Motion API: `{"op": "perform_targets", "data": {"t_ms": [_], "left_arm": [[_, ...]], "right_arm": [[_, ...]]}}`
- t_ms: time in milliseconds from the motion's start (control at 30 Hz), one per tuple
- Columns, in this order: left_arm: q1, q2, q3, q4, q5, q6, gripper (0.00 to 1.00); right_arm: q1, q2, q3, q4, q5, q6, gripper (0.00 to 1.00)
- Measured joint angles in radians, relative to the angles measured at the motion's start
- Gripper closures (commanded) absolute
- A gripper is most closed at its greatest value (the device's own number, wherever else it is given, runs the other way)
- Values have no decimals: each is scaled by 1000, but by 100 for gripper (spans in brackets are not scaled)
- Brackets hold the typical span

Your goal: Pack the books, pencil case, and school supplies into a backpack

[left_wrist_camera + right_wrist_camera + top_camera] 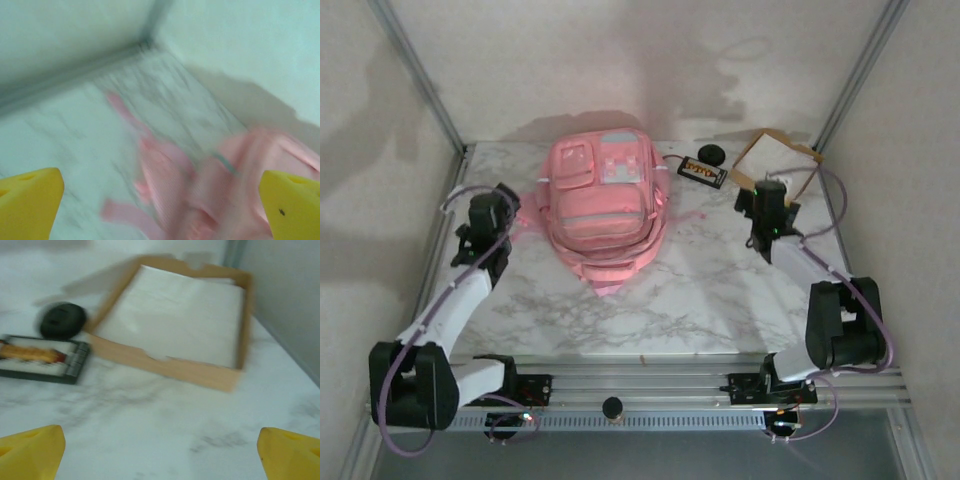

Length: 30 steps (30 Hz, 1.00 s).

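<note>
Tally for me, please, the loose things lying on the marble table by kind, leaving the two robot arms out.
Pink fabric backpack: 1
Brown cardboard tray with white inside: 1
Black rectangular item with orange marks: 1
Black round object: 1
Total: 4

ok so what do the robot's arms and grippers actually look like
Both arms match: the left arm and right arm have white links between chunky black joint housings, with a lilac cable looping along each. The left gripper and right gripper have bright yellow fingertips; a small green light glows on the right wrist.
</note>
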Motion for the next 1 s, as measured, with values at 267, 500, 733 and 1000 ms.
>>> {"op": "perform_targets", "data": {"t_ms": [267, 500, 733, 1000], "left_arm": [[-14, 174, -444, 606, -8, 298, 1], [-58, 375, -486, 1030, 131, 438, 1], [-60, 386, -483, 1108, 168, 468, 1], [-60, 386, -483, 1125, 177, 469, 1]], "right_arm": [[-61, 29, -401, 513, -160, -160, 1], [-170, 74, -621, 916, -402, -174, 1], [-167, 74, -605, 1020, -426, -171, 1], [-155, 74, -605, 1030, -430, -172, 1]]}}
